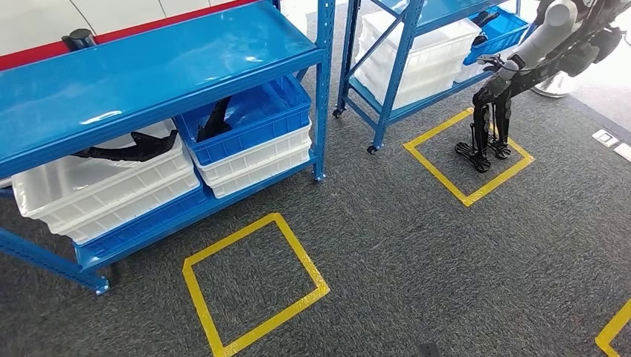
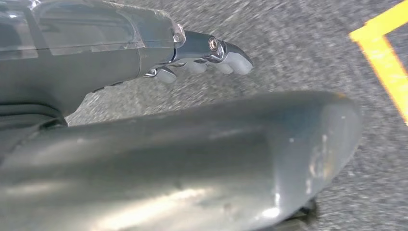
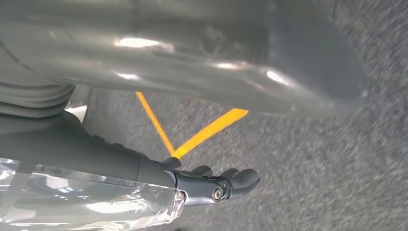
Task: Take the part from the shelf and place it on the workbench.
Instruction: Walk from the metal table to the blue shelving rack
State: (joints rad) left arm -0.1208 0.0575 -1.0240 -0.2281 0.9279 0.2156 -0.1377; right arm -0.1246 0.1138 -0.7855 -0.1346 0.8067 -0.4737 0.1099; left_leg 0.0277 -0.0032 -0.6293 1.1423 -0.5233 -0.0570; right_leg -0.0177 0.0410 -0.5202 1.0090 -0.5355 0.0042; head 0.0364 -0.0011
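Observation:
A black part [image 1: 126, 149] lies in a white bin [image 1: 97, 190] on the lower level of the blue shelf [image 1: 149, 74] at the left. A second black part [image 1: 216, 119] stands in the blue bin [image 1: 253, 123] beside it. A small dark object [image 1: 78, 37] sits on the shelf's top board. My left hand [image 2: 173, 134] hangs over the grey carpet, its fingers [image 2: 202, 57] apart from the thumb and holding nothing. My right hand [image 3: 110, 154] hangs the same way, its fingers [image 3: 221, 185] empty above a yellow tape corner.
A yellow taped square [image 1: 253, 282] marks the carpet in front of the shelf. A second blue shelf [image 1: 417, 67] with white bins stands at the back right. Another humanoid robot [image 1: 521, 67] stands there inside a yellow square [image 1: 469, 160].

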